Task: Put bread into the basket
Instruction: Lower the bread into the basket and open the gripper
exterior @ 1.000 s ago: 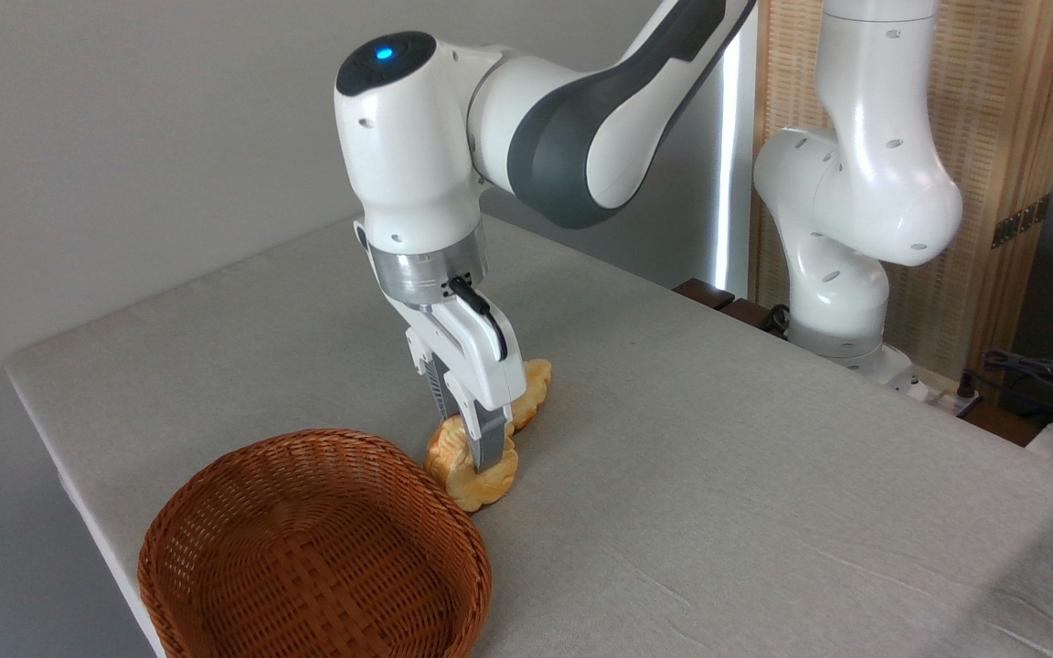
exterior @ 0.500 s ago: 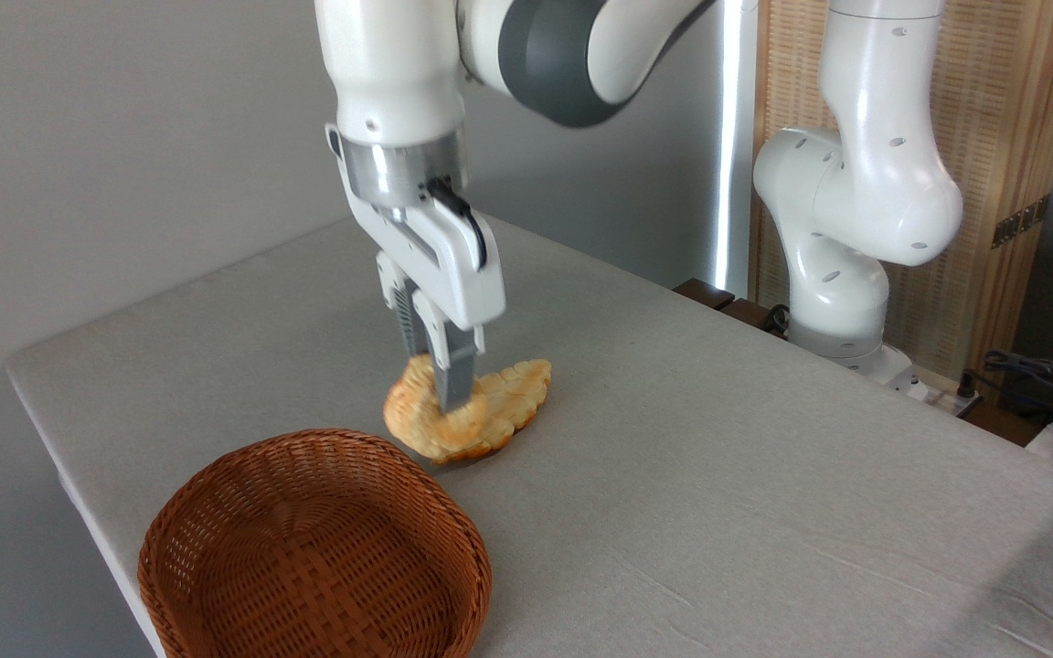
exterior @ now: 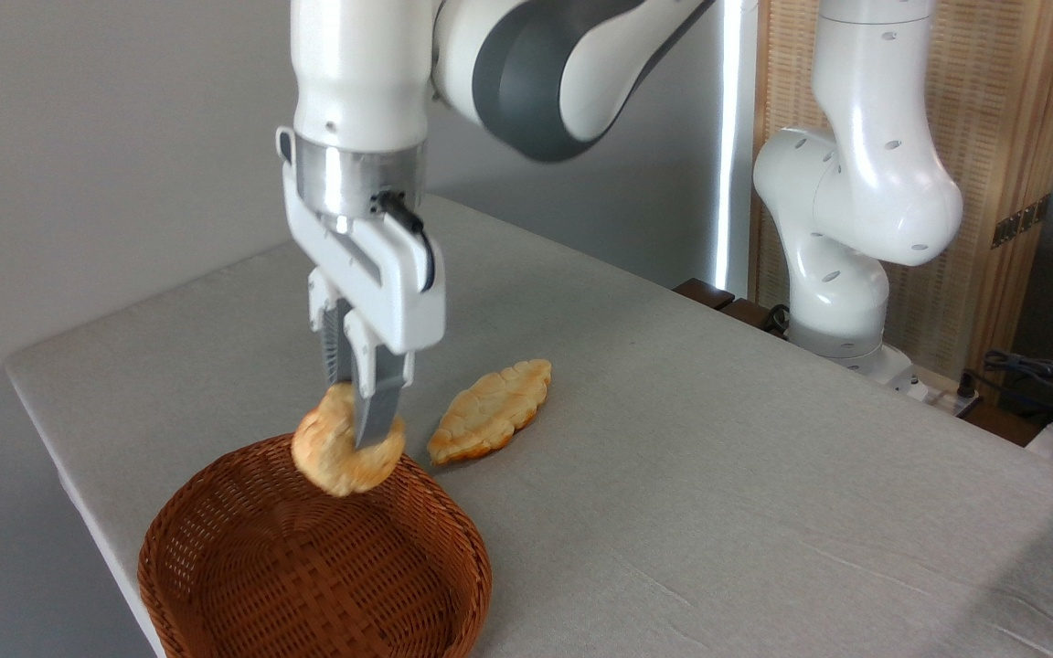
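A robotics lab or test room set up inside an ordinary interior is suggested. A white arm (exterior: 856,183) is mounted at the edge of a surface (exterior: 718,475) covered in plain grey cloth. Bare grey walls (exterior: 106,137) are seen behind, a slatted wooden panel (exterior: 1011,110) stands at the right, and cables (exterior: 1038,375) are gathered beside the base.

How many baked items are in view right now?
2. The bread hangs in the gripper over the basket rim; the leaf-shaped pastry lies on the table beside it. None seem hidden.
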`<state>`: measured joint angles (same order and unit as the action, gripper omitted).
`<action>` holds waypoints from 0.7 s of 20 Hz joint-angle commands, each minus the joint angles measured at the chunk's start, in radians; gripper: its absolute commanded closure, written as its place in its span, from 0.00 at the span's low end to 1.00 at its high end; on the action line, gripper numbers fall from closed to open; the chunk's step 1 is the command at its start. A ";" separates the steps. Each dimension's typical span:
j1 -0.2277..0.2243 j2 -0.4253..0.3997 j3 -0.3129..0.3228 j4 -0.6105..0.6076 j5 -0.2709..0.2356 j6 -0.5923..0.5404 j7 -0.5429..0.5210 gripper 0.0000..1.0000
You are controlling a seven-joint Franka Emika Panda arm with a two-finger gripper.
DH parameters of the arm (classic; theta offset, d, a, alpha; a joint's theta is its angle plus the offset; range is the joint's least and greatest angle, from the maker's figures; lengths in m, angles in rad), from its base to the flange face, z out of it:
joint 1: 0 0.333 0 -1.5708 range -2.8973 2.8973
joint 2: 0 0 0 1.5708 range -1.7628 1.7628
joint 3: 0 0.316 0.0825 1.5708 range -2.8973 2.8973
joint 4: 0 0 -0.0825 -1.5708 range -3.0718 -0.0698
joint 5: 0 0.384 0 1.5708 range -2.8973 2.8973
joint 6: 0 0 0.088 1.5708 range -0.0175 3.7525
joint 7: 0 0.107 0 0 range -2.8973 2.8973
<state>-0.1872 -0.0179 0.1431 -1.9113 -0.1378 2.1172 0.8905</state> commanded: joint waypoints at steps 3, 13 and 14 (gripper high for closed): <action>0.000 0.091 0.004 0.017 -0.016 0.101 -0.012 0.48; 0.000 0.130 0.006 0.015 -0.009 0.133 -0.012 0.00; 0.000 0.131 0.006 0.015 -0.009 0.133 -0.012 0.00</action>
<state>-0.1855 0.1086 0.1435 -1.9077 -0.1385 2.2463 0.8898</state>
